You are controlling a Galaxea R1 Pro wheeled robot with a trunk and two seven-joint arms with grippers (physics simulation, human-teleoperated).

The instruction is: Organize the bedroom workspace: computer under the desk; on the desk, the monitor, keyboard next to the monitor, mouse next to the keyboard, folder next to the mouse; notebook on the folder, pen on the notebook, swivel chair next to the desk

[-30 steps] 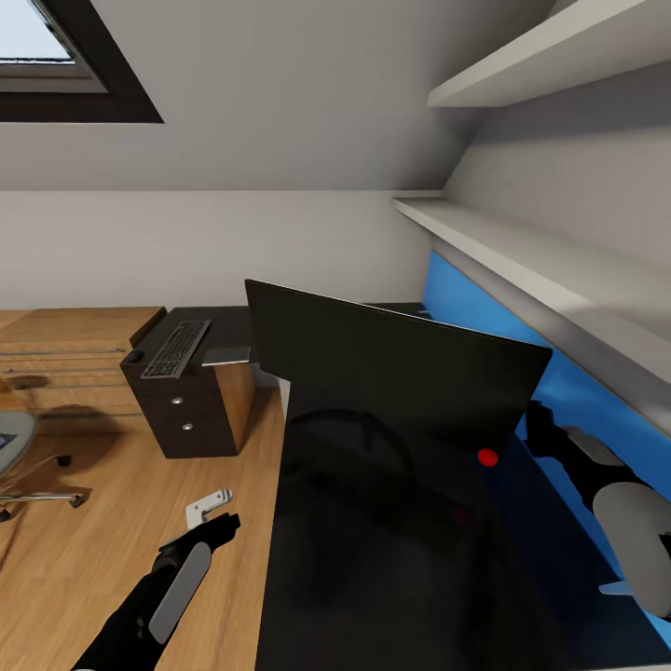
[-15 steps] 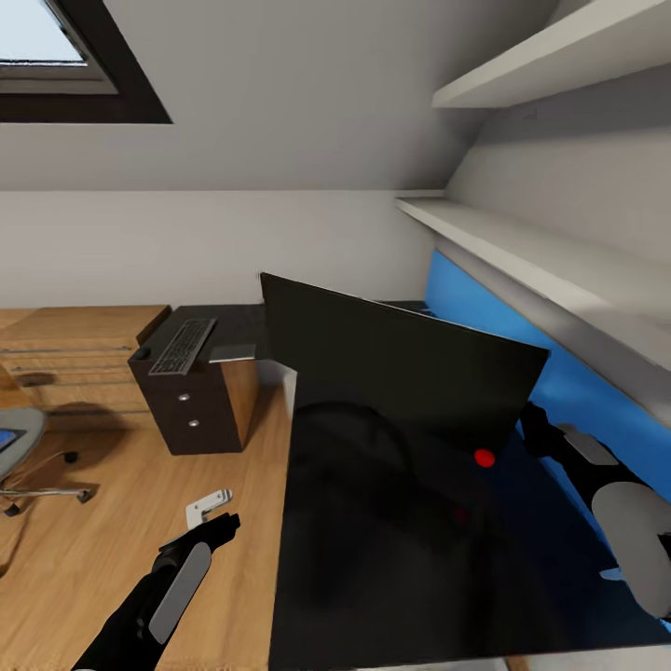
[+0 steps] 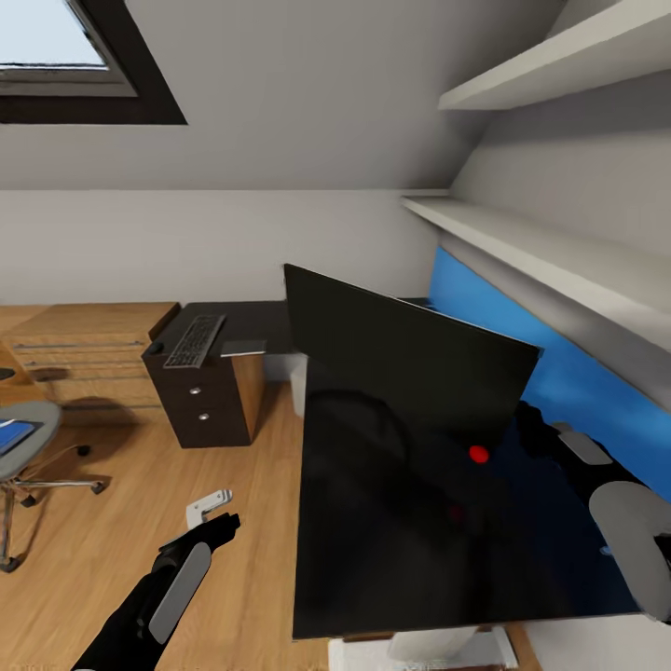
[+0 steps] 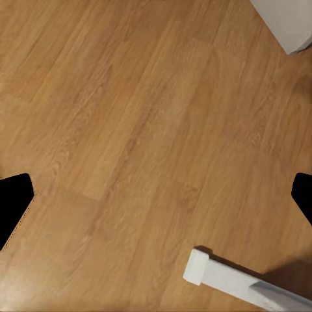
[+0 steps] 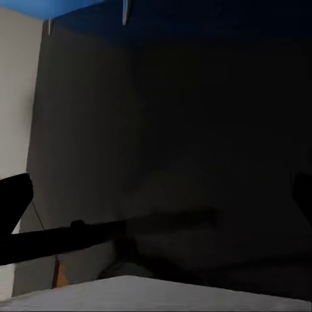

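The monitor (image 3: 410, 373) stands on the glossy black desk (image 3: 391, 568), with its red light (image 3: 478, 454) at a lower corner. To its left, the keyboard (image 3: 194, 340) lies on the desk's dark far wing above drawers, and a small dark mouse (image 3: 155, 348) rests beside it. At the left edge is the swivel chair (image 3: 33, 466) with the blue folder (image 3: 13, 435) on its seat. My left gripper (image 3: 219, 514) hangs open over the wood floor (image 4: 130, 130). My right gripper (image 3: 533, 427) is open over the desk top (image 5: 195, 130), by the monitor's right end. The computer, notebook and pen are out of view.
A blue back panel (image 3: 559, 373) and white wall shelves (image 3: 522, 247) bound the desk on the right. Low light-wood cabinets (image 3: 84, 349) stand at the far left wall under a window (image 3: 56, 56). Something pale (image 3: 419, 648) shows under the desk's front edge.
The whole picture has slid rightward, so the camera has moved; the chair and folder have come into view at the left. Both arms keep their places in the picture.
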